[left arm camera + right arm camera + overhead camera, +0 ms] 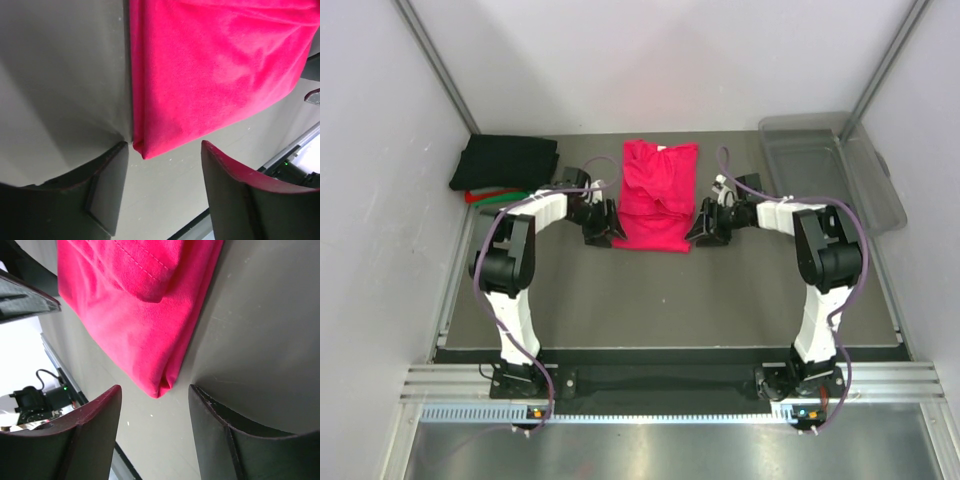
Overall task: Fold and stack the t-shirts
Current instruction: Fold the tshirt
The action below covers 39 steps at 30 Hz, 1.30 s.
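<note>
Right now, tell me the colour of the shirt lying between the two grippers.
The t-shirt is plain bright pinkish-red, clearest in the left wrist view.

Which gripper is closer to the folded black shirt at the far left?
Left. The left gripper sits at the near-left corner of the pink shirt, just right of the black shirt. The right gripper is across the pink shirt, farther away.

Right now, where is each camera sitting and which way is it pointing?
Top camera: above and behind the bases, looking down on the table, both arms, pink t-shirt.
Left wrist: low over the table, facing the shirt's near left corner, between its open left jaws.
Right wrist: low, facing the near right corner, between its open right jaws.
Both wrist views share the pink shirt's near edge.
</note>
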Each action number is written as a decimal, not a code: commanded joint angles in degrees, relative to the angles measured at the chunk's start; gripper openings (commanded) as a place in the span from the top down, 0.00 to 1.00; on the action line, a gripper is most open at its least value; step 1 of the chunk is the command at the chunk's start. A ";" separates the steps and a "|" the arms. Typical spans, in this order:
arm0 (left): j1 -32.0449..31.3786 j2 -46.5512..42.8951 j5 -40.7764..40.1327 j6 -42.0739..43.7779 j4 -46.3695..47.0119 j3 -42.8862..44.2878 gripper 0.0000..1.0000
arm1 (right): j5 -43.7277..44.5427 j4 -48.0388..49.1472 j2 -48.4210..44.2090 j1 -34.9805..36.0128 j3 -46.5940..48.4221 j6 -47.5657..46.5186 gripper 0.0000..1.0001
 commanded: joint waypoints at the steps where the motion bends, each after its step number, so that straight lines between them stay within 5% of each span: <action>1: -0.05 1.09 2.24 -1.05 2.07 -0.71 0.37 | -0.11 2.70 1.45 0.94 -0.58 1.06 0.44; 18: -0.05 3.64 2.24 -1.58 2.69 -0.44 0.45 | -1.43 5.60 2.06 2.61 -3.39 4.05 0.45; 23: -0.05 3.73 2.33 -1.32 2.86 -0.44 0.56 | -1.96 6.83 3.64 2.52 -3.22 5.28 0.49; 29: -0.14 3.91 2.33 -0.88 3.30 0.52 0.70 | -3.18 10.86 4.43 2.61 -4.44 8.26 0.61; 31: -0.14 3.91 2.16 -0.17 2.96 1.40 0.76 | -3.36 13.15 4.09 2.52 -5.15 9.06 0.72; 32: -0.14 3.99 2.24 0.00 2.95 1.66 0.88 | -3.54 14.55 3.82 2.52 -5.85 9.32 0.75; 35: -0.14 3.38 2.33 0.79 3.22 2.72 1.00 | -4.41 19.63 2.16 2.61 -8.40 11.78 0.85; 39: -0.14 0.93 2.59 2.63 3.30 3.51 1.00 | -4.86 23.00 -2.59 2.44 -11.21 13.11 1.00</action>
